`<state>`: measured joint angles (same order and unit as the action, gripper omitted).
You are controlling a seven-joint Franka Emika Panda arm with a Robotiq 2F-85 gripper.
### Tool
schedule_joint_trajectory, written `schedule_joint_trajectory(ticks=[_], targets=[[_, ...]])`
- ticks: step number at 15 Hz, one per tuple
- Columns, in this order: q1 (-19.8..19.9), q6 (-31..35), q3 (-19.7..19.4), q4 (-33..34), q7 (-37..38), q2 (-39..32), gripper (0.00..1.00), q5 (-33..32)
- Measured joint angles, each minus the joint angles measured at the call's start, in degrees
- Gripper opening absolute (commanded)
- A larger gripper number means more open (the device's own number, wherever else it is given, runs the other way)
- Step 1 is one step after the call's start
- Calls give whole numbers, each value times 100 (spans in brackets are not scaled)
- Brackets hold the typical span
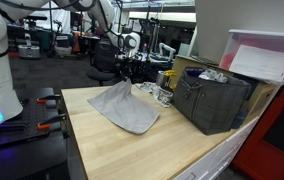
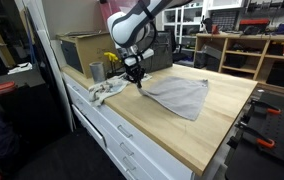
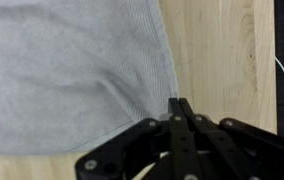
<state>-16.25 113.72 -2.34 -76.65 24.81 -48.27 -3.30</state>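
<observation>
evidently the lift is the step in hand: the black robotiq gripper (image 3: 179, 104) has its jaws pressed together on the edge of the grey ribbed fabric cloth (image 3: 72, 70), at the cloth's 4 o'clock in the wrist view. the cloth lies on the pale wooden tabletop (image 1: 132, 150), peaked up under the pinch. the next move, i'd judge, calls for a slow, steady carry of the raised edge over the cloth without slackening the pinch, clear of the dark grey fabric tote bag (image 1: 212, 100) at the cloth's 3 o'clock.
</observation>
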Motion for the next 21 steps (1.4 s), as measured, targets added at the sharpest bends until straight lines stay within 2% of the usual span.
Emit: schedule_joint_trajectory(ticks=[6, 12, 16, 21], targets=[[639, -112, 13, -766, -965, 824, 0, 0], [1185, -368, -154, -1122, -1440, 1107, 0, -226], [1348, -469, -376, -1192, -1441, 1151, 0, -665], [1345, -555, -583, -1224, -1436, 1151, 0, -1531]])
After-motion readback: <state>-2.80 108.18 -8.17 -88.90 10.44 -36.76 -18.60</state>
